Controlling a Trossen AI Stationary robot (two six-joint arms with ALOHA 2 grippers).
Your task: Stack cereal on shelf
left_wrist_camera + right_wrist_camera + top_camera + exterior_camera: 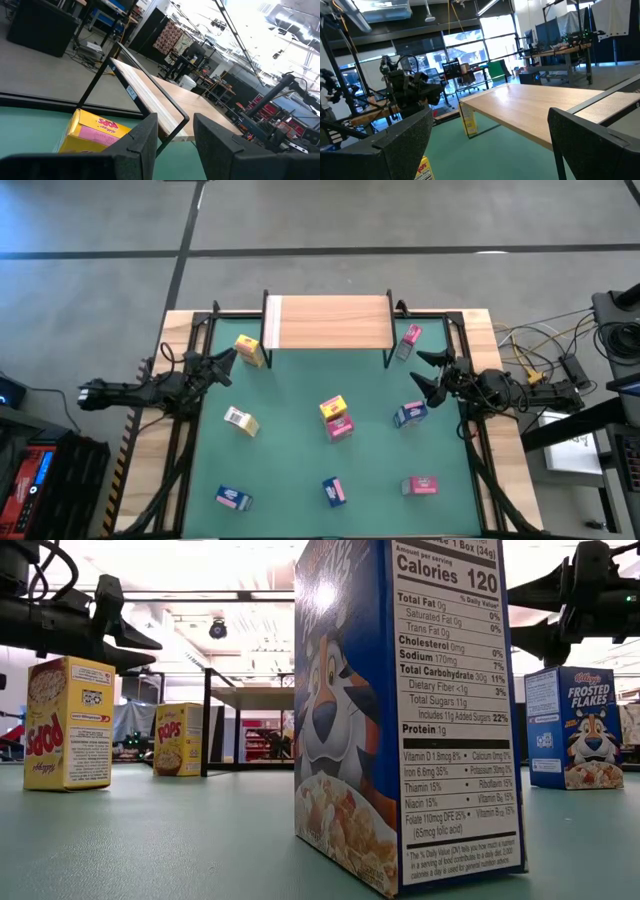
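- The shelf (327,321) stands bare at the green surface's (290,430) far edge.
- All nine cereal boxes lie scattered on the surface; a blue box (400,710) fills the low view, hiding others.
- The left claw (226,361) is partly open and empty beside a yellow box (250,350).
- The right claw (428,374) is spread open, empty.

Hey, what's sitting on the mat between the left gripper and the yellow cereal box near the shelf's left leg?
Nothing: in the high view only bare green mat separates the left gripper from the yellow box.
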